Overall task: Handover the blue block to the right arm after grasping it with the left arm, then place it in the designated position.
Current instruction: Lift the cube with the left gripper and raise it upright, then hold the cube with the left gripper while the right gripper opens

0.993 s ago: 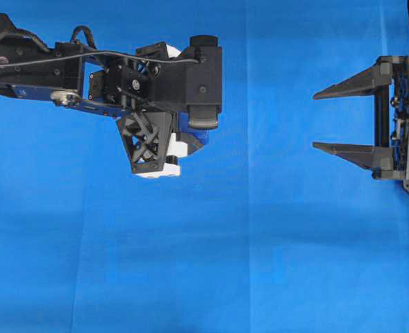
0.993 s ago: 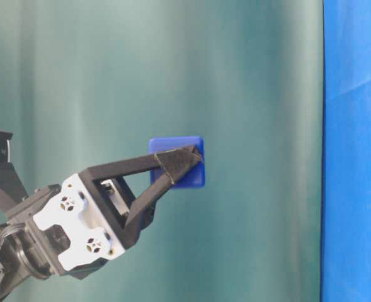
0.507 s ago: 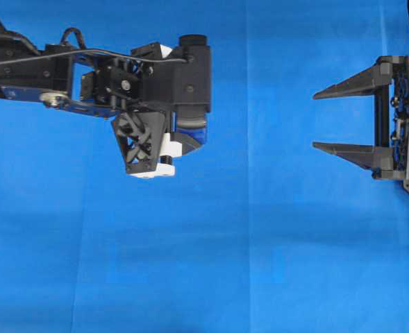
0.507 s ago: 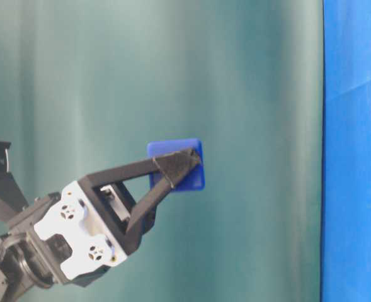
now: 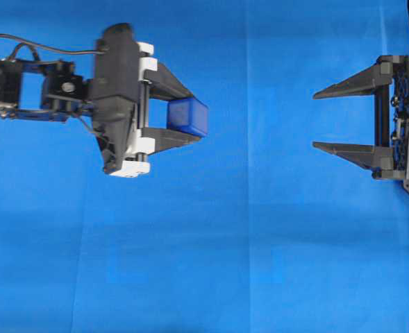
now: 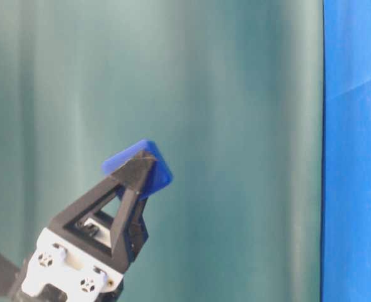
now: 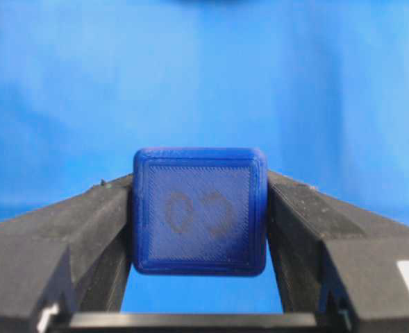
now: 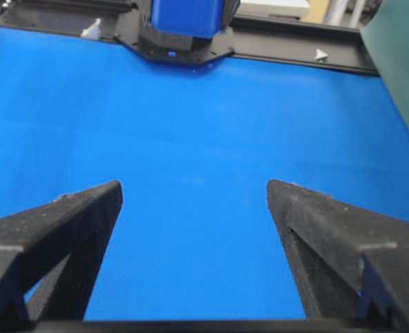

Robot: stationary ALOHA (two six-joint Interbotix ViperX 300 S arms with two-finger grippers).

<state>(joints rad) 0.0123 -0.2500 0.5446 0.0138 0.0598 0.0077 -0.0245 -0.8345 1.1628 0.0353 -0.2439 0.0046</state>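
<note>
Left gripper holds the blue block clear of the blue cloth.

The block sits clamped between the tips of the left fingers, one face with a faint mark turned toward the wrist camera. Well apart, the right gripper points toward it, jaws spread wide with nothing between them.

Robot lab bench: blue cloth over tabletop, teal backdrop curtain, black arm mount at 12 o'clock.
</note>
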